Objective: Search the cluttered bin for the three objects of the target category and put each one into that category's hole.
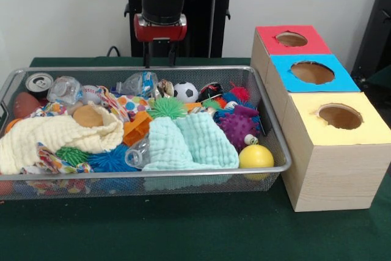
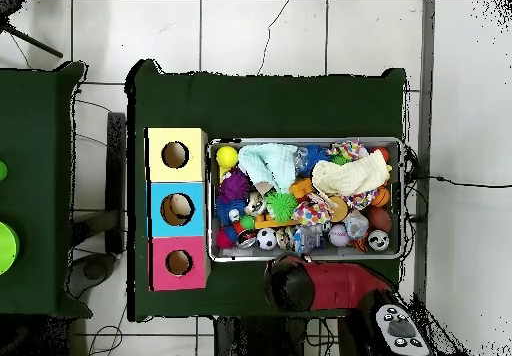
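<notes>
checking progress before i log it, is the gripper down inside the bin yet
No: in the front view the gripper hangs above the far rim of the wire bin, touching none of the toys and cloths inside.

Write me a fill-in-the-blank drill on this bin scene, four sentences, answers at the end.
1. The box nearest the camera in the front view has a ____ top.
2. The middle box has a ____ top.
3. The yellow ball lies in the bin corner nearest the ____ box.
4. The gripper hangs above the bin's ____ rim in the front view.

Answers: yellow; blue; yellow; far
</notes>
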Controlling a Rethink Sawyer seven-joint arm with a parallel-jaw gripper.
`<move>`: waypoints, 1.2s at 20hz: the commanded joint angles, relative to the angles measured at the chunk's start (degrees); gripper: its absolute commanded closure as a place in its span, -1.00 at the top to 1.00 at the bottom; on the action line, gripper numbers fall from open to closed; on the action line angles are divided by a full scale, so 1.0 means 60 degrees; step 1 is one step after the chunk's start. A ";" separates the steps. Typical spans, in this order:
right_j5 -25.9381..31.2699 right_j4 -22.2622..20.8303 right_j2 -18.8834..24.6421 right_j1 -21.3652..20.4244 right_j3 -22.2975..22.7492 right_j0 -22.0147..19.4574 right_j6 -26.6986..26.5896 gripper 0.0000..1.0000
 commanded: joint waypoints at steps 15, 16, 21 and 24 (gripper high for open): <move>0.0959 0.0572 0.0960 0.0650 -0.1504 -0.0207 0.0577 1.00; 0.1020 0.0593 0.0933 0.0602 -0.1503 -0.0172 0.0593 1.00; 0.0847 0.0616 0.1023 0.0829 -0.1532 -0.0272 0.0631 1.00; 0.0899 0.0646 0.1116 0.0901 -0.1588 -0.0341 0.0558 1.00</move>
